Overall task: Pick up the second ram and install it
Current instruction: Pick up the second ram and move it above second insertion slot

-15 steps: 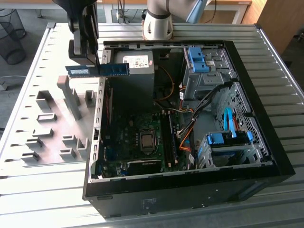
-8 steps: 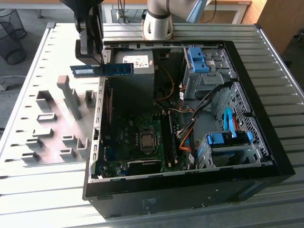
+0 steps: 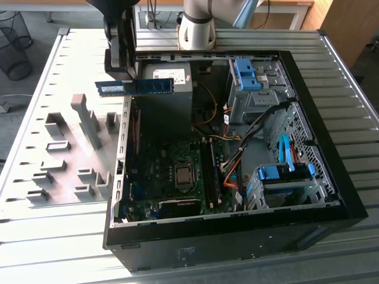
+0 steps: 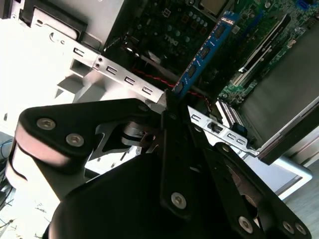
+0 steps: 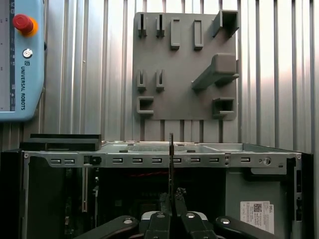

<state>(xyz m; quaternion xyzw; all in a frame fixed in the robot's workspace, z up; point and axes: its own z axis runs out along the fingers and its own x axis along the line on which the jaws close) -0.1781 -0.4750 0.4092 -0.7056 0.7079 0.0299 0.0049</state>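
**Second ram clamped in my pincer, aloft over the case wall.**

From the exterior view's left: the grey holder plate (image 3: 71,160) lies on the tabletop (image 3: 35,248). Above the left wall of the open computer case (image 3: 237,236), my pincer (image 3: 126,80) grips the second ram (image 3: 151,86) off-centre. The stick's long axis is level, with the longer part reaching toward that view's right. The memory slots (image 3: 211,174) lie further right and lower, on the motherboard (image 3: 166,171), running crosswise to the stick, I judge.
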